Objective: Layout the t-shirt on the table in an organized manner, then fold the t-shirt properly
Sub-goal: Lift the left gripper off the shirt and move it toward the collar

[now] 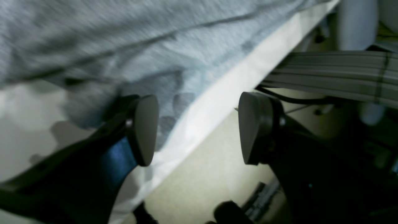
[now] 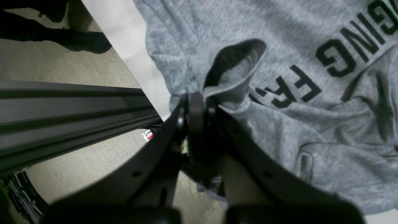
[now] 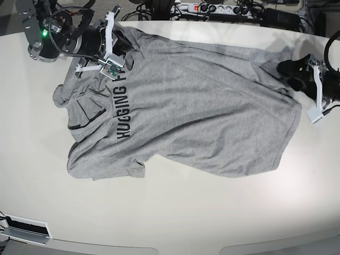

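Note:
The heather-grey t-shirt (image 3: pixel 202 106) lies spread on the off-white table (image 3: pixel 170 212), collar to the left and hem to the right, with the black lettering (image 3: pixel 123 106) running down its chest. At the back left, my right gripper (image 3: pixel 122 49) is shut on a bunched fold of fabric beside a sleeve opening (image 2: pixel 233 59); the wrist view shows the right gripper (image 2: pixel 196 96) pinching cloth at the table edge. My left gripper (image 3: pixel 290 71) hovers at the shirt's far right hem corner. In its wrist view the left gripper (image 1: pixel 199 129) is open over the shirt's edge (image 1: pixel 155 46), holding nothing.
A power strip with cables (image 3: pixel 212 8) lies behind the table's back edge. Aluminium frame rails (image 2: pixel 62 105) (image 1: pixel 335 74) run just beyond the table edge (image 1: pixel 233 87), above beige floor. The shirt's left side is wrinkled around the collar (image 3: pixel 79 125).

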